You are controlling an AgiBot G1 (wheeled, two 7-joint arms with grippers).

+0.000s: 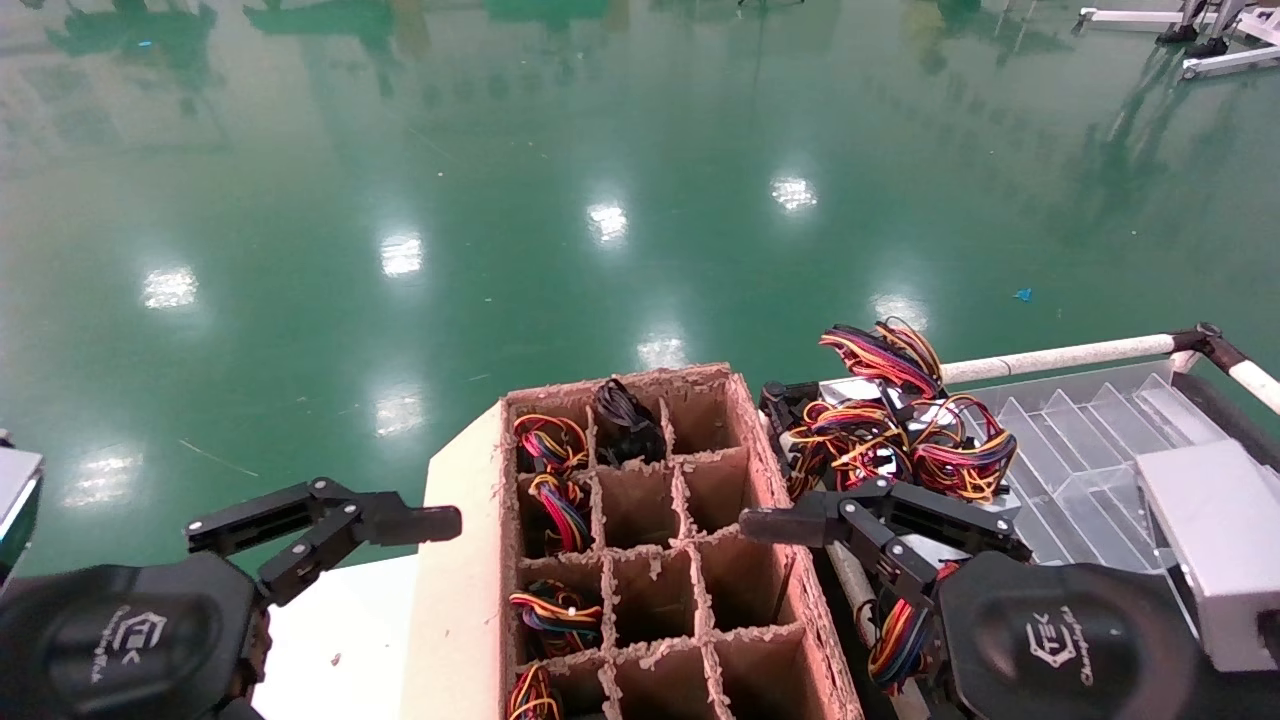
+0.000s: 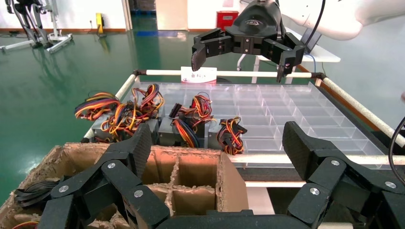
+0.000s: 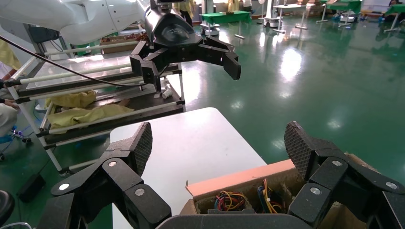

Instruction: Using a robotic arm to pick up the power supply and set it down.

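Both grippers, left (image 1: 400,530) and right (image 1: 790,525), hover wide open flanking the divided cardboard box (image 1: 640,560); logo lettering illegible.

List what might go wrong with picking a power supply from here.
1. The power supplies sit packed together in the clear tray, wires overlapping, so lifting one may drag a neighbour.
2. The open right pincer hangs above them and the cardboard box; loose loops could snag its fingers.
3. The open left pincer faces it across the box; a wide swing risks contact.
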